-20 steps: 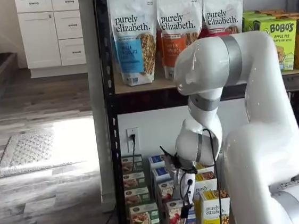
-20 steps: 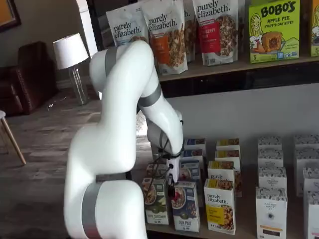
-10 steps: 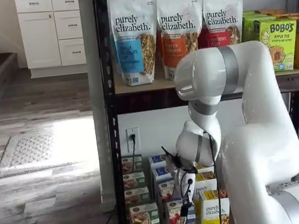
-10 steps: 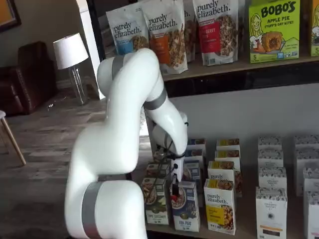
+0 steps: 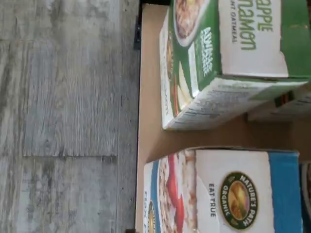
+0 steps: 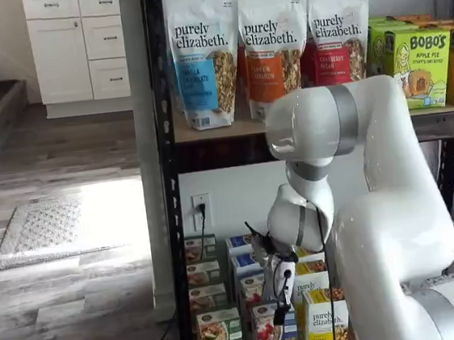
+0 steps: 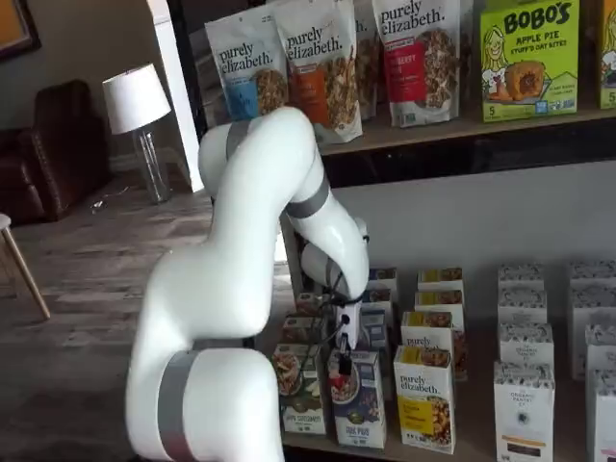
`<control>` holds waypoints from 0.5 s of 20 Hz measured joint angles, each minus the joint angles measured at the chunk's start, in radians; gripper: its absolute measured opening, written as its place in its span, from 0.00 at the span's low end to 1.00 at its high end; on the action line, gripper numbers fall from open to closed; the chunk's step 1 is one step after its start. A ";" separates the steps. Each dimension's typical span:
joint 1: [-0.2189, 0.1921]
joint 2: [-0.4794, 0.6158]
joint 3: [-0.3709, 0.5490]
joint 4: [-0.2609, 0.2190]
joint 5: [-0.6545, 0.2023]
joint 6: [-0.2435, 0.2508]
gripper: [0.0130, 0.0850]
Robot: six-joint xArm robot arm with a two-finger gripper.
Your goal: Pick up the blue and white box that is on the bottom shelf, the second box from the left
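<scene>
The blue and white box (image 7: pixel 358 402) stands at the front of the bottom shelf (image 7: pixel 318 446), between a green-and-white box (image 7: pixel 296 390) and a yellow "purely elizabeth" box (image 7: pixel 423 397). It also shows in a shelf view (image 6: pixel 266 334). My gripper (image 7: pixel 341 371) hangs just above this box's top front edge, and it shows in both shelf views (image 6: pixel 280 314). Its fingers are seen side-on, so no gap can be made out. The wrist view looks down on the blue box's white top (image 5: pixel 228 191) and the green box (image 5: pixel 228 53) beside it.
More rows of the same small boxes stand behind the front ones. White boxes (image 7: pixel 525 404) fill the shelf's right part. Tall granola pouches (image 6: pixel 203 59) and Bobo's boxes (image 6: pixel 422 56) sit on the tan tier above. A black rack post (image 6: pixel 169 176) stands at the left.
The arm's elbow and upper links have swung toward the shelf. The gripper has shifted slightly along the front row and stays just above the blue box.
</scene>
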 joint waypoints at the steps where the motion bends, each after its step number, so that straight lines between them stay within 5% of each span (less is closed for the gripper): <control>1: -0.002 0.008 -0.010 -0.008 0.003 0.006 1.00; 10: -0.014 0.085 -0.102 -0.065 0.029 0.047 1.00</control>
